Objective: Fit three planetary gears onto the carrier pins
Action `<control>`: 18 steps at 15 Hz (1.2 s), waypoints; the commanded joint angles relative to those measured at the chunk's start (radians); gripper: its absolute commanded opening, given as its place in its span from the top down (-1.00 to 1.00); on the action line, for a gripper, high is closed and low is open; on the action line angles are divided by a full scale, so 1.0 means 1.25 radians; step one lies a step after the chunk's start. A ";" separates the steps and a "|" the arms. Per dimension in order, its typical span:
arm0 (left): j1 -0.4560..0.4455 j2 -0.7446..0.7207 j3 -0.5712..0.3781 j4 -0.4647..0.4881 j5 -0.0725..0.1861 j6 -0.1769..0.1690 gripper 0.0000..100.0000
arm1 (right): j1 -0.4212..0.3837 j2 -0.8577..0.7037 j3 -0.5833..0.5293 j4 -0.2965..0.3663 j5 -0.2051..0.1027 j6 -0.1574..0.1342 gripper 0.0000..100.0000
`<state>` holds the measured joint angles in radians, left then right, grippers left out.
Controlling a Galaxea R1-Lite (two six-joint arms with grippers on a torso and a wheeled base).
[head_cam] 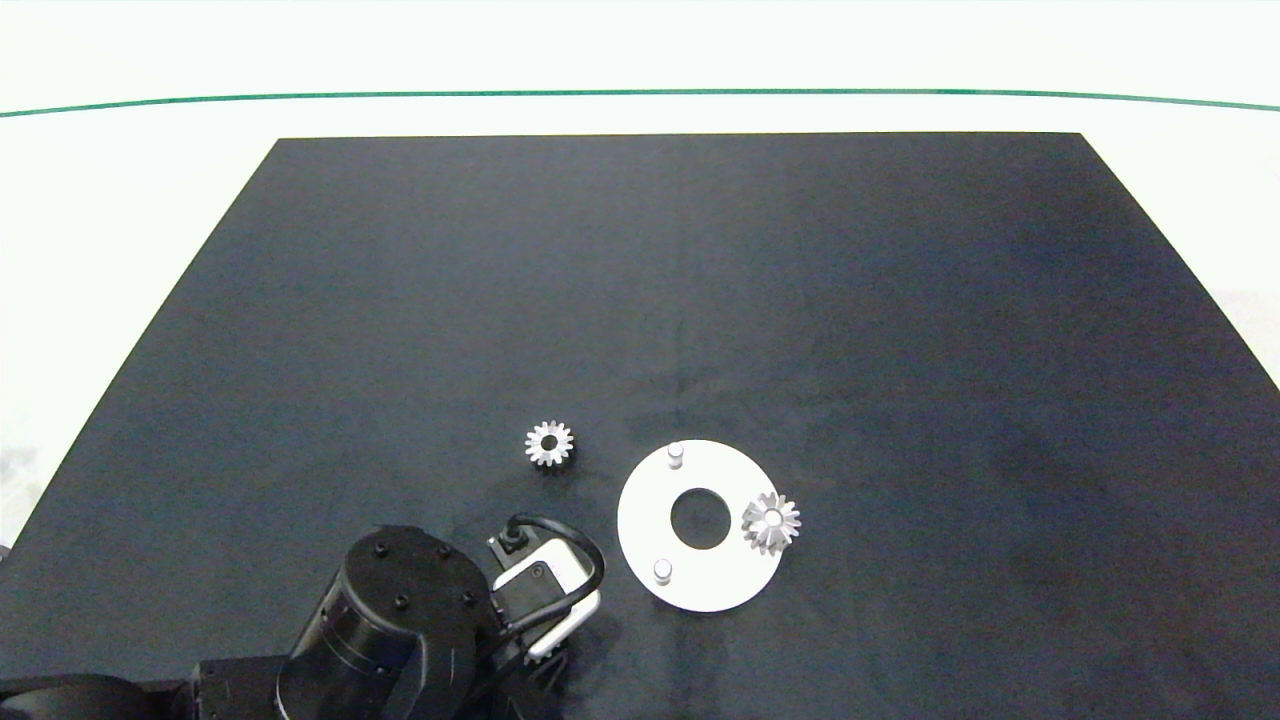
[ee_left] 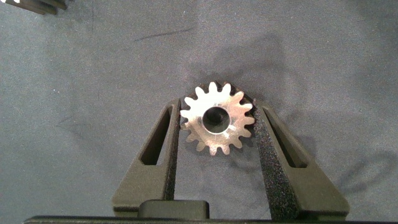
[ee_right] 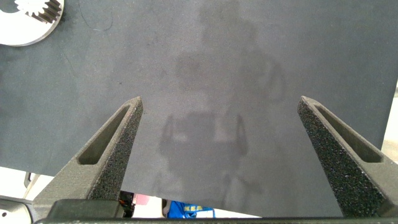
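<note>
In the left wrist view a silvery planetary gear [ee_left: 217, 118] lies flat between the fingers of my left gripper [ee_left: 217, 109], which is shut on its teeth on both sides, low over the black mat. In the head view the left arm's wrist [head_cam: 545, 590] hides that gripper, near the mat's front edge and left of the white disc [head_cam: 650, 520]. Two carrier pins [head_cam: 675, 455] [head_cam: 662, 571] stand bare. A second gear [head_cam: 771, 521] sits on the disc's right side. A third gear [head_cam: 549, 443] lies loose on the mat left of the disc. My right gripper [ee_right: 221, 99] is open over bare mat.
The black mat [head_cam: 700, 300] covers most of the white table. The right wrist view shows the mat's edge close by and a corner of the disc [ee_right: 18, 34] with its gear. The right arm is out of the head view.
</note>
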<state>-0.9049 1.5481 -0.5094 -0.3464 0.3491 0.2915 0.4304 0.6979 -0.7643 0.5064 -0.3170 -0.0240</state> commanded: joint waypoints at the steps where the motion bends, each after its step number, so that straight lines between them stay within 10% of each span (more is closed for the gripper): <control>1: -0.003 -0.001 0.001 -0.001 0.002 0.002 0.81 | -0.001 0.000 -0.001 0.002 -0.002 0.000 -1.00; 4: -0.015 -0.014 -0.032 0.013 0.002 0.015 0.92 | 0.000 -0.002 0.000 0.004 -0.003 0.000 -1.00; 9: -0.058 -0.070 -0.179 0.248 0.002 -0.014 0.92 | 0.000 0.000 0.000 0.002 -0.002 -0.002 -1.00; 18: -0.114 -0.021 -0.258 0.259 0.003 -0.022 0.92 | -0.001 0.001 -0.003 0.001 -0.002 0.000 -1.00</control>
<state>-1.0391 1.4936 -0.8115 -0.0230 0.3502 0.2630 0.4291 0.6974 -0.7687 0.5051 -0.3170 -0.0245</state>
